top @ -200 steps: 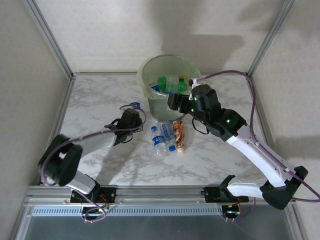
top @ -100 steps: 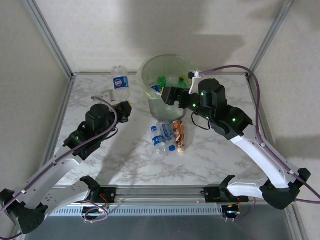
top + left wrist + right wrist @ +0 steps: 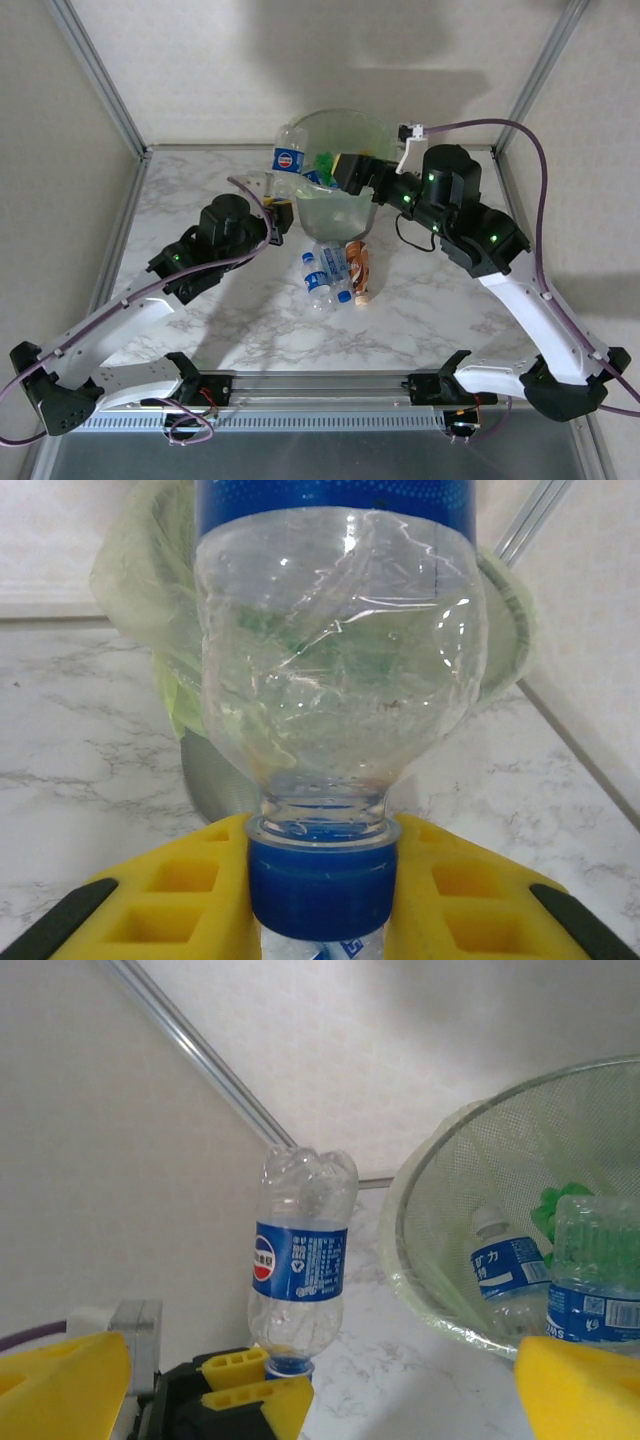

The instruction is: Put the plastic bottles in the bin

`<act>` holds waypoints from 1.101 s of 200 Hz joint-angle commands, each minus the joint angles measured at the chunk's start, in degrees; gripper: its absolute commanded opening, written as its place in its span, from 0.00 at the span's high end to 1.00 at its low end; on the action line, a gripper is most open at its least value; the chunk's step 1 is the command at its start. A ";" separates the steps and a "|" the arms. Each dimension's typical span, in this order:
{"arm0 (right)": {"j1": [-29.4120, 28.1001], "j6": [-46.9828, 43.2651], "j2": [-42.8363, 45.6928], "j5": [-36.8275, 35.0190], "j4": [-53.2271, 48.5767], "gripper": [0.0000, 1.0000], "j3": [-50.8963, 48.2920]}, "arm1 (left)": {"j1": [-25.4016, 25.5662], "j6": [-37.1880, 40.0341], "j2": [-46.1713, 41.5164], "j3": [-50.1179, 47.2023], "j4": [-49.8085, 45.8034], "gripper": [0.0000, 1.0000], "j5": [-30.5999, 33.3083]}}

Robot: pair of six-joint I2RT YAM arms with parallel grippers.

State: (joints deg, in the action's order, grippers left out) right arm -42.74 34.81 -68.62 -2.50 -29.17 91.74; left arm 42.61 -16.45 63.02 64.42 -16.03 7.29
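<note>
Left gripper [image 3: 268, 192] clamps a dented clear, blue-labelled bottle [image 3: 335, 670] by its cap [image 3: 320, 885]; right gripper [image 3: 352, 168] gapes empty

Left tool [image 3: 268, 190] raised its bottle [image 3: 288, 155] to the bin [image 3: 335, 212]; right tool [image 3: 346, 171] opened wide.

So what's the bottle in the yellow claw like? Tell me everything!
The bottle is clear, crinkly plastic and looks empty. It has a blue label with a round red, white and blue badge, and a blue cap. It is upside down, cap lowest and bumpy base on top. The left gripper pinches it at the cap and holds it up in the air beside the left rim of the bin.
</note>
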 commanded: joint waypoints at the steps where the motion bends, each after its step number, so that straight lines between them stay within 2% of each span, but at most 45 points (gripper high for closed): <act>1: 1.82 1.71 -0.32 3.32 -0.12 0.01 1.29 | 0.82 2.54 0.08 2.29 2.33 0.87 -1.35; 81: 2.66 4.95 -10.76 18.73 9.64 0.01 4.56 | 4.65 2.30 0.25 2.38 3.35 0.87 -1.93; 195: 2.66 3.06 -15.61 14.70 8.10 0.05 5.20 | 5.47 1.51 -0.62 2.08 5.98 0.87 -3.97; 220: 5.16 2.41 -16.18 15.26 8.36 0.05 6.53 | 5.47 1.51 -0.96 1.43 5.96 0.87 -3.48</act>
State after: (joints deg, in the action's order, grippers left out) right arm -39.27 38.68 -84.31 13.15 -21.69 95.24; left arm 47.55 -14.98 63.42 65.21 -11.75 4.27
